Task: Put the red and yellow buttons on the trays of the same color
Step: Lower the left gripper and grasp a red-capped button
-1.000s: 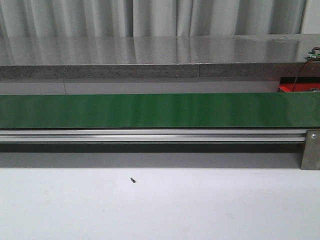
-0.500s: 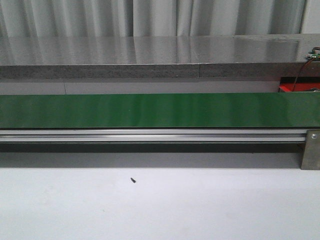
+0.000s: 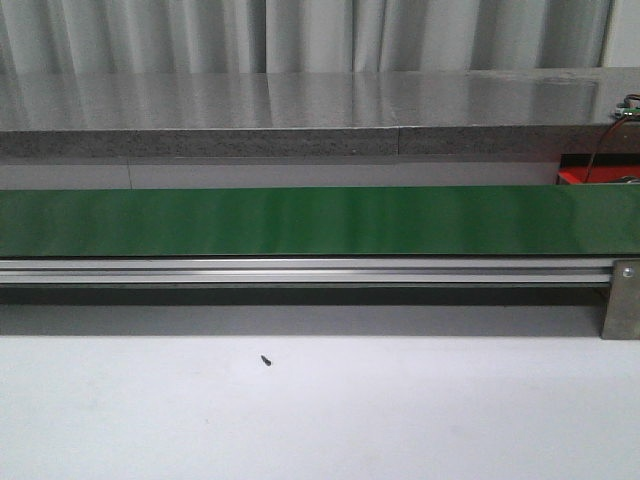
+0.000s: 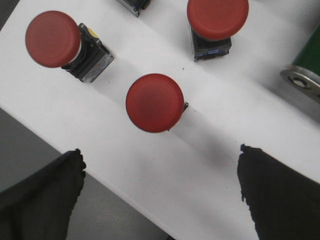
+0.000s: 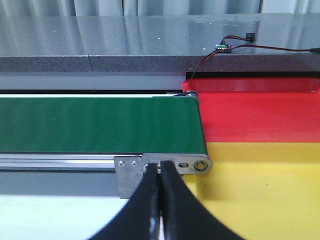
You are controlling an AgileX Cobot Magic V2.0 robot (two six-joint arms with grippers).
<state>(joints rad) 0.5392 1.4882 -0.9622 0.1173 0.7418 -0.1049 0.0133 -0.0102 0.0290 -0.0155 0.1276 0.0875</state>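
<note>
Left gripper [image 4: 160, 192]: fingers spread wide, nothing between them; only the two dark fingertips [image 4: 42, 185] are seen, cut off by the frame
Red buttons: three are seen in the left wrist view on a white surface [image 4: 210, 165]; one [image 4: 52, 39] lies tilted with its dark body showing, the middle one [image 4: 155, 102] is seen cap-on with its body hidden, the third [image 4: 217, 17] is cropped at the frame edge
Fourth object [image 4: 134, 4]: only a dark corner is visible, not identifiable
White surface edge: it ends close to the first button, with grey floor beyond; bare room lies around the middle button
Green belt [image 3: 320, 220]: bare along its whole visible length in the front view, both ends cut off
Dark speck [image 3: 266, 360]: too small to be identified, on the white table
Right gripper [image 5: 161, 200]: fingers pressed together, nothing held
Red tray [image 5: 255, 110]: just past the belt end, cropped
Yellow tray [image 5: 260, 190]: beside the red tray, nearer, cropped
</note>
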